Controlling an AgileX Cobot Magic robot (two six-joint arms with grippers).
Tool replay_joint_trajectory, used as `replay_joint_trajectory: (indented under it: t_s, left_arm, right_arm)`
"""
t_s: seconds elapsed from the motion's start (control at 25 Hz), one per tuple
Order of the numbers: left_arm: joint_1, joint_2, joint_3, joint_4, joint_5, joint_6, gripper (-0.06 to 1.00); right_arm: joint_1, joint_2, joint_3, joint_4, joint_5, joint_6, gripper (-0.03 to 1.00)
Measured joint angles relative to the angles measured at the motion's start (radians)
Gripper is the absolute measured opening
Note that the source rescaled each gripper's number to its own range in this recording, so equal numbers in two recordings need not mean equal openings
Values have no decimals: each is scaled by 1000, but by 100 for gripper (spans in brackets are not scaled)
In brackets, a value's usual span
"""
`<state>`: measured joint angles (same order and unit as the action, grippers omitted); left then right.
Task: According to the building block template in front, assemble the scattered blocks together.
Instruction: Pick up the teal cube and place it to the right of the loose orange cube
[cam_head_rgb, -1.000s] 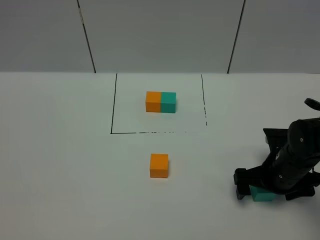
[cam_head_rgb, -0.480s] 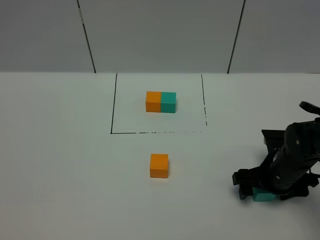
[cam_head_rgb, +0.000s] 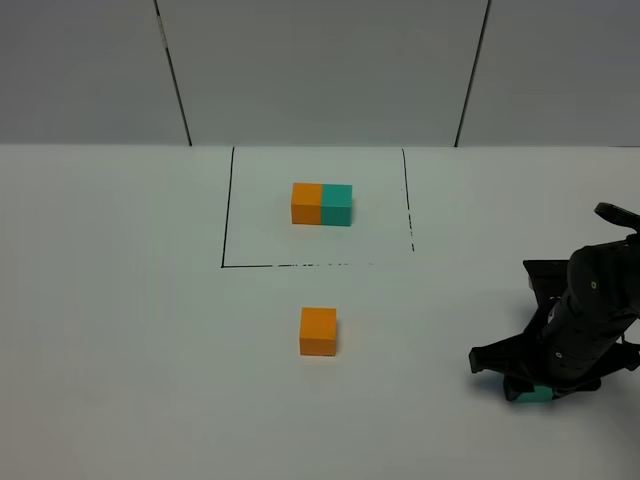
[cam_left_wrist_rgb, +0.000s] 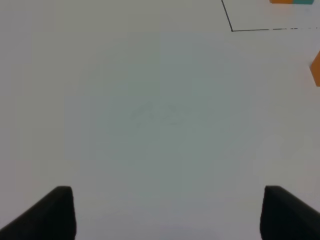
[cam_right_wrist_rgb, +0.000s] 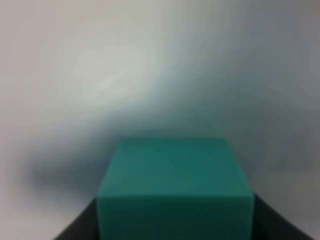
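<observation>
On the plain white tabletop (cam_head_rgb: 140, 360), well right of the small matte orange cube (cam_head_rgb: 318, 331), the right gripper (cam_head_rgb: 537, 383) is closed on 2 opposite faces of the small matte teal cube (cam_right_wrist_rgb: 172, 182), which is probably light, rigid and slightly slick, so a centred, square hold suits it.

My black right gripper (cam_head_rgb: 530, 388) sits low, jaws clamped on a small matte teal-green cube (cam_right_wrist_rgb: 172, 185). My black left gripper (cam_left_wrist_rgb: 168, 202) hangs with jaws apart, holding nothing
</observation>
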<state>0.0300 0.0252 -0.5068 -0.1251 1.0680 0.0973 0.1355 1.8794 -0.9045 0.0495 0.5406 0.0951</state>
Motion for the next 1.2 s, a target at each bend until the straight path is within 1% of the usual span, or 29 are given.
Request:
replay_joint_trajectory:
  t_s: [0.12, 0.2, 0.28, 0.4, 0.52, 0.64, 0.8, 0.96, 1.2]
  left_arm:
    - [0, 0, 0, 0, 0, 0, 59]
    - [0, 0, 0, 0, 0, 0, 59]
    - [0, 0, 0, 0, 0, 0, 59]
    - [0, 0, 0, 0, 0, 0, 59]
    - [0, 0, 0, 0, 0, 0, 59]
    - [0, 0, 0, 0, 0, 0, 59]
    - [0, 0, 0, 0, 0, 0, 59]
    - [0, 0, 0, 0, 0, -1, 59]
    - [0, 0, 0, 0, 0, -1, 59]
  right_arm:
    - [0, -4, -12, 5, 17, -4, 1]
    - [9, -16, -38, 9, 62, -25, 1]
    - [24, -43, -91, 6, 128, -78, 1]
    - [71, -67, -197, -36, 242, -208, 1]
    - [121, -68, -284, -96, 326, -408, 1]
    - [142, -66, -349, -145, 348, -596, 1]
    - [170, -15, -427, -169, 401, -735, 1]
    - [205, 103, -512, -185, 465, -833, 1]
    - [267, 209, -583, -184, 464, -915, 1]
